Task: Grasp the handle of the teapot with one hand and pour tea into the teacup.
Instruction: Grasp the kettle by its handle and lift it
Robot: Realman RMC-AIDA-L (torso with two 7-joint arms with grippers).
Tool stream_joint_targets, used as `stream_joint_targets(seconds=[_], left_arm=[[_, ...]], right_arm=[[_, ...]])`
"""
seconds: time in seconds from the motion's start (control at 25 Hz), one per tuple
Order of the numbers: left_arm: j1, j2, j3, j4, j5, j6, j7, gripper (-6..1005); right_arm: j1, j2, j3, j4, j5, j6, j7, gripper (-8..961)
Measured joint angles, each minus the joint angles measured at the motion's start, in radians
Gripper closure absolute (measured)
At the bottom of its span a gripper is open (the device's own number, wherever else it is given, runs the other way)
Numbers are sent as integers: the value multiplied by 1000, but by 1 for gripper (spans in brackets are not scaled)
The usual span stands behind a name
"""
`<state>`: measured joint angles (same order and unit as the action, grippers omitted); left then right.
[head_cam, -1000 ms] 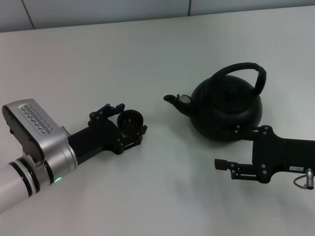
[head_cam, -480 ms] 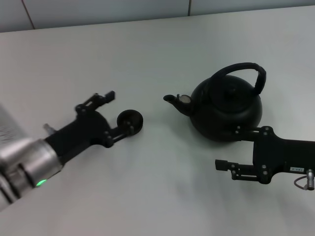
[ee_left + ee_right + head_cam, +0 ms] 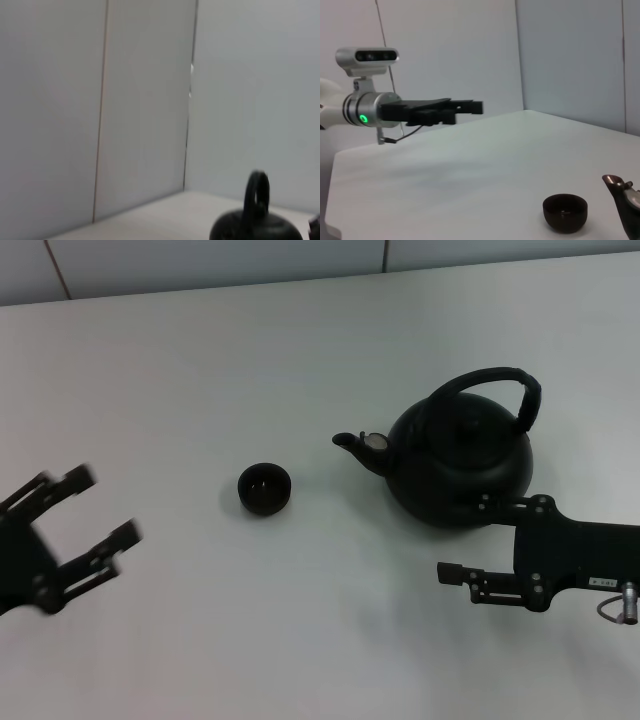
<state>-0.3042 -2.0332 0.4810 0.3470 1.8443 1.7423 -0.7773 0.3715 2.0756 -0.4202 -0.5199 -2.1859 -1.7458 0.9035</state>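
At the far left of the head view the left gripper [image 3: 85, 520] had drawn well away from the teacup [image 3: 265, 489]; a second earlier its fingers stood around the cup, half a second earlier it was already backing off, and now it hung near the edge of the view with its fingers spread open and nothing between them. The right wrist view showed the same gripper [image 3: 462, 106] lifted above the bench [image 3: 470, 160], well apart from the cup. The teacup sat alone and upright on the bench [image 3: 300, 360], a little left of centre, seemingly where it had been released, its mouth facing up and clear of anything above it. To its right, with a gap of bare bench between, the teapot [image 3: 460, 460] had not moved, its spout turned toward the cup and the handle [image 3: 500, 380] arching untouched over the lid. Further right and nearer the camera, the right gripper [image 3: 470, 540] remained low beside the pot's body, its fingers open around empty air, unchanged over the second. I judged the cup placement finished and the grasp of the handle not yet begun; the right arm would have to rise to the hoop.
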Motion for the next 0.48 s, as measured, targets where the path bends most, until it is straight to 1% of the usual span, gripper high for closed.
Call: stream_joint_targets(seconds=[0.12,0.16,0.24,0.36,0.44,0.48], left_arm=[[28,31,18,29,0,8,-33,187],[31,45,18,32,0,12,-40,187],[32,59,22,39,3,19,-47,186],[32,67,28,65,44,25,-46,186],[30,63,28,90,93,15,-41,186],[28,57,28,109,128,3,-39,186]], right_arm=[[0,1,0,0,0,5,0,273],[0,1,0,1,0,6,0,273],[0,1,1,2,0,8,0,273],[1,1,1,9,1,18,0,273],[1,1,2,15,2,30,0,273],[1,1,2,18,2,34,0,273]])
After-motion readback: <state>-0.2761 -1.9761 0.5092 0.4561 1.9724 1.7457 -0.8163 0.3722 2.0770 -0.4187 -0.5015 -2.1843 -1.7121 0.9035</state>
